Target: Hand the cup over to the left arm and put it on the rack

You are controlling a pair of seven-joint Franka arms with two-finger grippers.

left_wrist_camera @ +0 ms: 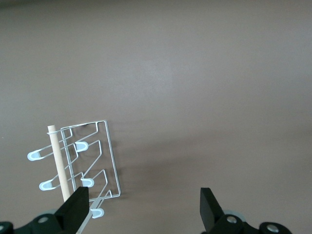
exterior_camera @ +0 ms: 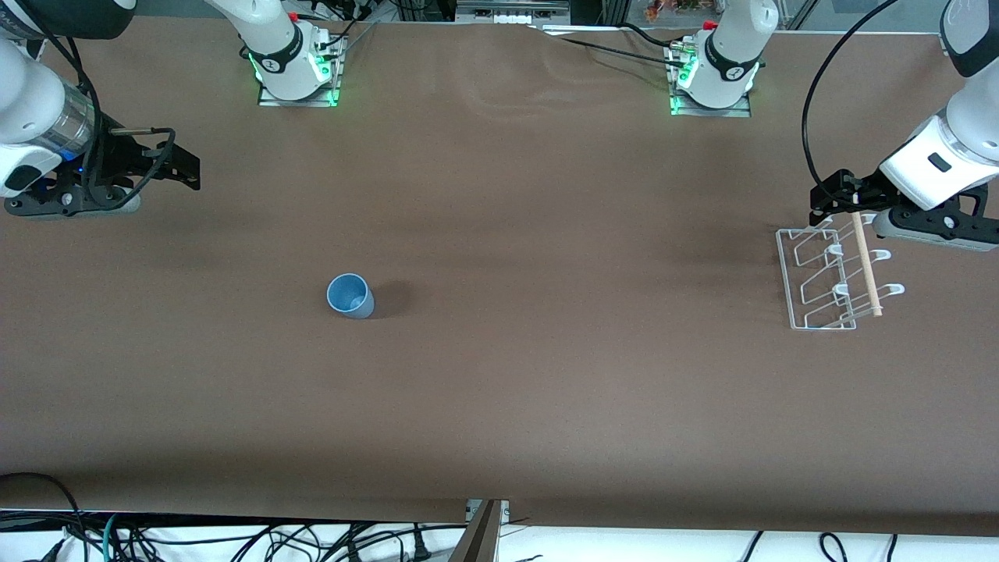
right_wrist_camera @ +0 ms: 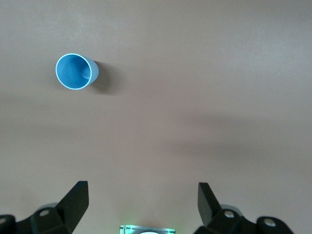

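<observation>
While your small light-blue plastic cup [exterior_camera: 350, 296] stands upright mid-table, both the left gripper [exterior_camera: 829, 195] over the white wire rack [exterior_camera: 829, 276] and the right gripper [exterior_camera: 183, 168] hover wide open, empty.

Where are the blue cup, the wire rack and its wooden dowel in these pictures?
cup [exterior_camera: 350, 296]: front view, on its open mouth.
wire rack [exterior_camera: 787, 277]: front view, on its outer white frame.
wooden dowel [left_wrist_camera: 60, 165]: left wrist view, on the middle of the stick.
</observation>
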